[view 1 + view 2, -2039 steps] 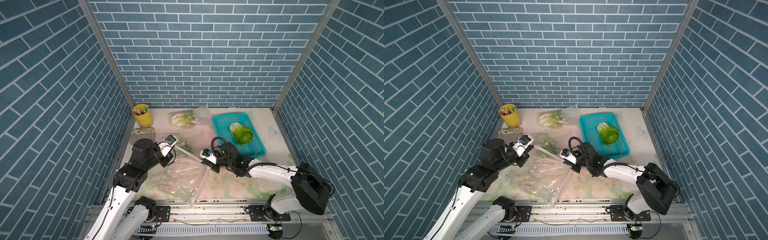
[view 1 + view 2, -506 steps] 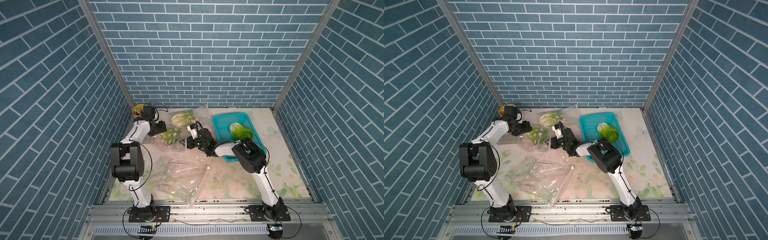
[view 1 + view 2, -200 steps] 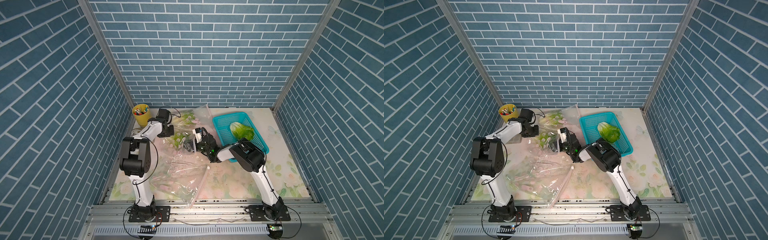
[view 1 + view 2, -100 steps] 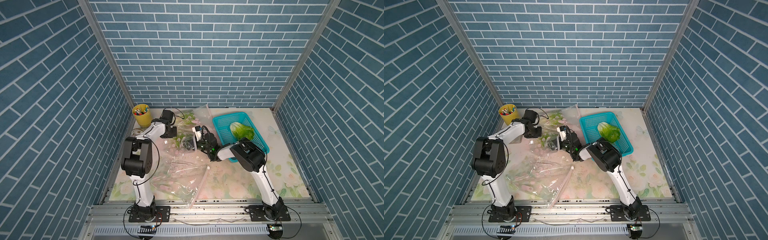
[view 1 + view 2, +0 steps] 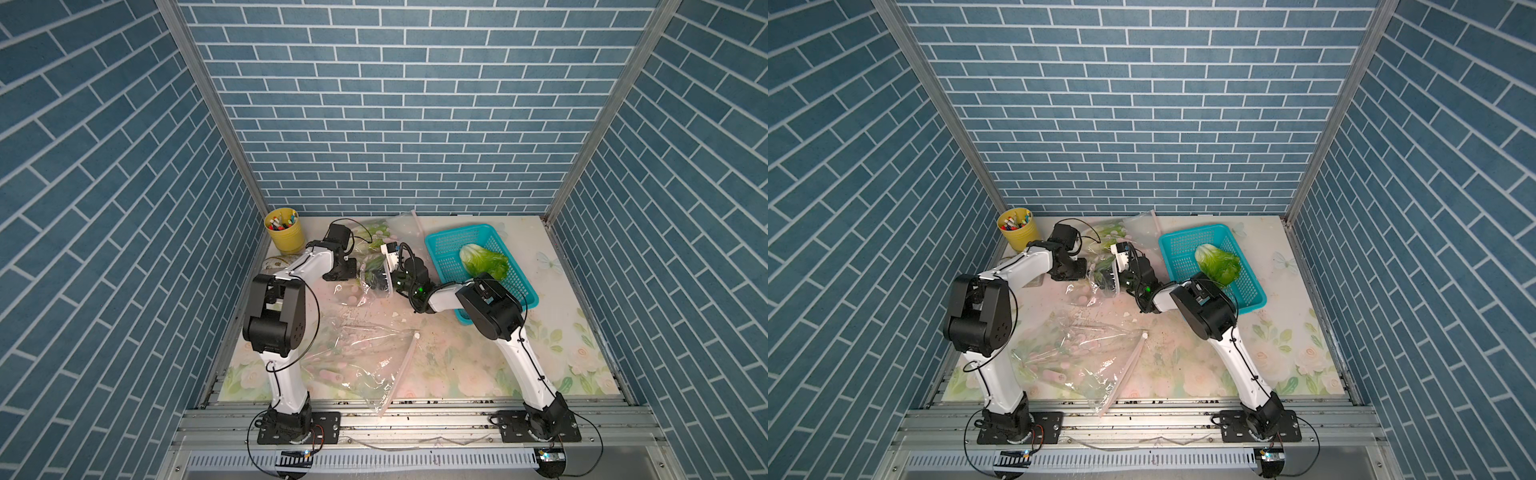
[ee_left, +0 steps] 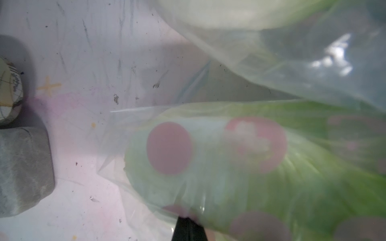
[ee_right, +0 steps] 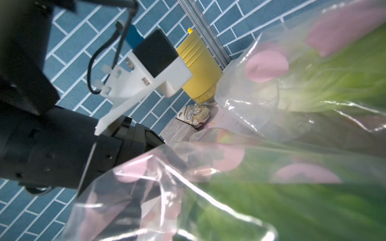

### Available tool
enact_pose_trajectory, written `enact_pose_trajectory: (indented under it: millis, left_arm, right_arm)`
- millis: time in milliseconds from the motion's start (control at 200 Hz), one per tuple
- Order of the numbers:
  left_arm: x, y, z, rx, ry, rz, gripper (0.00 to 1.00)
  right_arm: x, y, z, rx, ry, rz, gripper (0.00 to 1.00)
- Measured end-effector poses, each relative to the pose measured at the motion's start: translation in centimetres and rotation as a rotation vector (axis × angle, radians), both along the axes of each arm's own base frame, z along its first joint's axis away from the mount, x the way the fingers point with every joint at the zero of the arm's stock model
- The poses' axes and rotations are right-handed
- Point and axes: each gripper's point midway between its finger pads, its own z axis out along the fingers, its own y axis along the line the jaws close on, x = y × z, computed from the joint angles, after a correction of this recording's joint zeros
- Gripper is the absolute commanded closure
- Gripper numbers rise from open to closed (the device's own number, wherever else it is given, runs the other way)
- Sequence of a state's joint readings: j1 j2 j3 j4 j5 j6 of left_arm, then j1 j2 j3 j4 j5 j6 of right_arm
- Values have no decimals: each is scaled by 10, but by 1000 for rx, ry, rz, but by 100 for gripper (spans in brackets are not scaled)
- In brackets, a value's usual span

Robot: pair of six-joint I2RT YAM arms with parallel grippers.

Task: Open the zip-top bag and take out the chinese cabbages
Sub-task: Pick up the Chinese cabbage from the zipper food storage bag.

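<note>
"At the back of the floral-print desk (image 5: 457, 353), what is happening?"

"The left hand (image 5: 353, 271), jaws together, is pinching the clear pink-dotted zip-top plastic bag (image 5: 365, 291). The right hand (image 5: 383, 281) is working at its mouth; its jaws are wide open under the film."

"How far along?"

"One crinkly green chinese cabbage (image 5: 484, 259) is lying in the teal plastic basket (image 5: 457, 230). Another cabbage (image 6: 271, 177) is sitting inside the pinched bag, and a third (image 7: 338, 68) seems to be waiting in a second bag."
</note>
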State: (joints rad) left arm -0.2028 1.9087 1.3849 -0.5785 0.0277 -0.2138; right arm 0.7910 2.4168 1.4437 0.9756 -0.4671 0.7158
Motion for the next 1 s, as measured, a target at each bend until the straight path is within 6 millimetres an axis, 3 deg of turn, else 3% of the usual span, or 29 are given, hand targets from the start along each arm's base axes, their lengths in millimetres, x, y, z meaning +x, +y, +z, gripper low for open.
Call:
enact_pose_trajectory:
  millis: [110,260,335,365,430,510,790,890,1000]
  left_arm:
    - [-2,0,0,-4,1,1,100]
    - [-3,-1,-1,-9,4,4,100]
    - [-6,0,0,-7,2,9,100]
    - [-7,1,1,-6,-1,12,91]
    - [-13,2,4,-4,-3,17,43]
    - [-27,5,11,-8,-10,33,1]
    - [-97,33,81,-234,-232,235,0]
    - [-114,29,87,-359,-275,281,0]
    - [-124,15,79,-493,-254,314,0]
  right_arm:
    - [1,1,-7,-14,35,-2,52]
    - [1,3,-9,-8,64,8,100]
    - [0,3,-8,0,67,10,100]
    - [0,2,-8,2,68,9,100]
    - [-4,-2,-10,0,70,7,100]
    - [-8,-10,-9,-5,73,1,100]
    - [-25,-33,5,-24,75,3,100]
    - [-30,-35,8,-22,76,15,100]
    - [-34,-38,17,-12,75,27,100]
